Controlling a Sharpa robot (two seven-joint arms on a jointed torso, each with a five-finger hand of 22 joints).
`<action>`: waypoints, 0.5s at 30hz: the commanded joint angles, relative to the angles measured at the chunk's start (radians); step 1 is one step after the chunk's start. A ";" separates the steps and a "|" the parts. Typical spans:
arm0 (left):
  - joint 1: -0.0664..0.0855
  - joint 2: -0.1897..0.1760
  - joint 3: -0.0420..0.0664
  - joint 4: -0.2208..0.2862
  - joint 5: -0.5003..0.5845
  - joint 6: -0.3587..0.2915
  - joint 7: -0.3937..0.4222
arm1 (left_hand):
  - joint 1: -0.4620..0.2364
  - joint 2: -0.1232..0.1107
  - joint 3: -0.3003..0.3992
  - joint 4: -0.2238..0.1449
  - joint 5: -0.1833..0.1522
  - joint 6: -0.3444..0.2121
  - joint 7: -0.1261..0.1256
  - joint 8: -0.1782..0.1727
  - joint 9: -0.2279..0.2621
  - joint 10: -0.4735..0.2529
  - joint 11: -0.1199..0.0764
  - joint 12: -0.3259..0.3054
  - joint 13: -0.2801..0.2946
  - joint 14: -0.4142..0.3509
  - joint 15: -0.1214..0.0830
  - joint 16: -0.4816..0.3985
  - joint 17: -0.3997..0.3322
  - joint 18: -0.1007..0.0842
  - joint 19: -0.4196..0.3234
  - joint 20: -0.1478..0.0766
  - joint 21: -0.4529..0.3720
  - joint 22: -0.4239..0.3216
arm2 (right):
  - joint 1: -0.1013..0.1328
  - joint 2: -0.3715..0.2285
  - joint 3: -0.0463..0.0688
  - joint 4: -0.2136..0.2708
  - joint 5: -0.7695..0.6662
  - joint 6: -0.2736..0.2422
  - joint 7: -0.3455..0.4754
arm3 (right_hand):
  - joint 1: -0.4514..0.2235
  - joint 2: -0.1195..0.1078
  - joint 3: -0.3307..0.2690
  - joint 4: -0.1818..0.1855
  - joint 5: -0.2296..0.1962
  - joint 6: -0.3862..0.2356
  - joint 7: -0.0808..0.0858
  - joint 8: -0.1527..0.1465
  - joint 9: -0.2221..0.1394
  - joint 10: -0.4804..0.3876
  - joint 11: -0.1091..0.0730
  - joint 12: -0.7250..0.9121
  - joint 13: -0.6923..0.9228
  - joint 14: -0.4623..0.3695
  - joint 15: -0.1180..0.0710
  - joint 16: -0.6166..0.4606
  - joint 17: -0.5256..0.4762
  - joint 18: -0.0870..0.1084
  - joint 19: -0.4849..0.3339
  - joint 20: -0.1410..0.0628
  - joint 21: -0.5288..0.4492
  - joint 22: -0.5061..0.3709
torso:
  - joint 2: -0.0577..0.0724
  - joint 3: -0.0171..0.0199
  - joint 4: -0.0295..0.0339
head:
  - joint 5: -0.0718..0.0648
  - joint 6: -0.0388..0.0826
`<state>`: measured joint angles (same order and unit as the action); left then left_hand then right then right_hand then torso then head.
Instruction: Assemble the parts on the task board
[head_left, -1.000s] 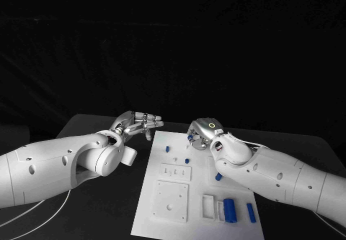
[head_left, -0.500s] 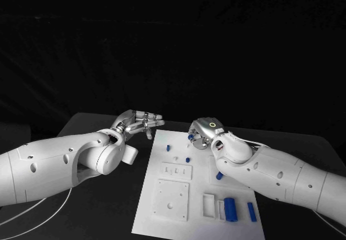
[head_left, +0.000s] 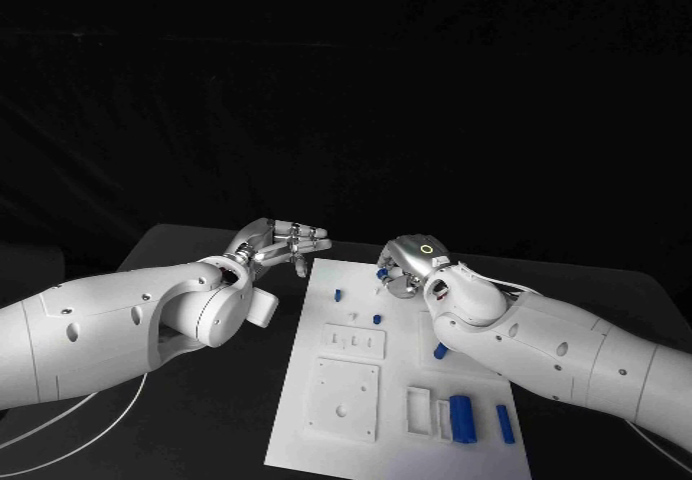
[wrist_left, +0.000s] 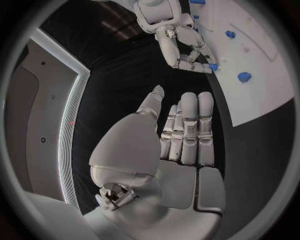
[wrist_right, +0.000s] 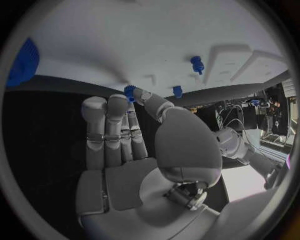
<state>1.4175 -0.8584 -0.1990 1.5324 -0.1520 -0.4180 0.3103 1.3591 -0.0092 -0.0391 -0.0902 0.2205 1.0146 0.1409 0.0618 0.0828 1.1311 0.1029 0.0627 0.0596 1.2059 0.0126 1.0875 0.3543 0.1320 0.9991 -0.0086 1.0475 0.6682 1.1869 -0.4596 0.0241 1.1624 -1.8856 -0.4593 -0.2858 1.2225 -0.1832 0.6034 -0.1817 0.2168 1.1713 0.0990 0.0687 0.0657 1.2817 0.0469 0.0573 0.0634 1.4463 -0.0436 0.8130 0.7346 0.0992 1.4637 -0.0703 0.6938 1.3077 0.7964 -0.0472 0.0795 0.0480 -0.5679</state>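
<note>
Nearest, two blue cylindrical parts (head_left: 462, 419) lie on the flat white task board (head_left: 329, 440) on the black counter (head_left: 188, 250). Farther, the right hand (head_left: 408, 266) pinches a small blue part (wrist_right: 130, 92) over the board's far end. The left hand (head_left: 278, 244) hovers beside it, fingers (wrist_left: 189, 131) extended, empty.

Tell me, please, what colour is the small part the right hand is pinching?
Blue. The small part sits at the right hand's fingertips, clearest in the right wrist view.

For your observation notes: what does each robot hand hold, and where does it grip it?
The right robot hand pinches a small blue plastic part at its fingertips; which end cannot be told. The left robot hand holds nothing.
</note>
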 joint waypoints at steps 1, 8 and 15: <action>0.002 0.003 0.001 0.001 0.004 0.009 0.008 | 0.006 0.004 -0.004 -0.001 -0.002 -0.008 0.000 0.001 0.000 -0.006 -0.001 -0.001 0.001 0.008 0.001 0.006 -0.001 0.013 -0.001 0.005 -0.004 0.002 | -0.001 0.001 0.000 -0.002 0.015 0.033 0.019 | -0.010 -0.021 0.021 0.008 0.003 -0.028 0.009 -0.001 0.001 -0.050 0.017 0.001 -0.001 0.002 0.015 -0.004 -0.010 0.020 0.036 0.019 -0.026 0.007 | 0.000 -0.0002 0.0002 | 0.000 0.000; 0.002 0.003 0.001 -0.001 0.004 0.009 0.008 | 0.009 0.007 -0.001 -0.002 0.011 -0.009 0.000 0.001 0.000 -0.008 -0.001 -0.001 0.001 0.009 0.000 0.007 -0.003 0.014 0.001 0.004 -0.007 0.005 | -0.001 0.001 0.000 -0.001 0.030 0.040 0.031 | -0.009 -0.034 0.017 0.015 -0.002 -0.056 0.017 -0.003 -0.001 -0.076 0.024 0.001 -0.002 0.002 0.021 -0.003 -0.018 0.025 0.040 0.024 -0.049 0.002 | 0.000 0.0008 -0.0008 | 0.002 0.000; 0.002 0.002 0.001 -0.001 0.004 0.009 0.007 | 0.009 0.007 -0.001 -0.002 0.011 -0.009 0.000 0.001 0.000 -0.008 -0.001 -0.001 0.001 0.009 0.000 0.007 -0.003 0.014 0.001 0.004 -0.007 0.005 | -0.001 -0.003 0.000 0.004 0.036 0.031 0.035 | -0.007 -0.038 0.013 0.018 -0.004 -0.065 0.018 -0.002 -0.002 -0.082 0.026 0.000 -0.002 0.001 0.022 -0.003 -0.022 0.027 0.043 0.025 -0.056 0.002 | -0.001 0.0000 -0.0012 | -0.001 0.000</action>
<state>1.4175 -0.8573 -0.1990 1.5301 -0.1517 -0.4178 0.3100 1.3645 -0.0038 -0.0391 -0.0902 0.2281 1.0146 0.1409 0.0618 0.0828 1.1311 0.1029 0.0627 0.0596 1.2059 0.0126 1.0874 0.3527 0.1320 0.9991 -0.0086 1.0434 0.6726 1.1864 -0.4613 0.0237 1.1631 -1.8560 -0.4371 -0.2647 1.2149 -0.2121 0.6169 -0.1681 0.2169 1.1152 0.1170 0.0687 0.0658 1.2079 0.0714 0.0573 0.0623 1.4452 -0.0284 0.8130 0.7133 0.1157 1.4667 -0.0498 0.6404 1.3075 0.7964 -0.0469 0.0782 0.0486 -0.5686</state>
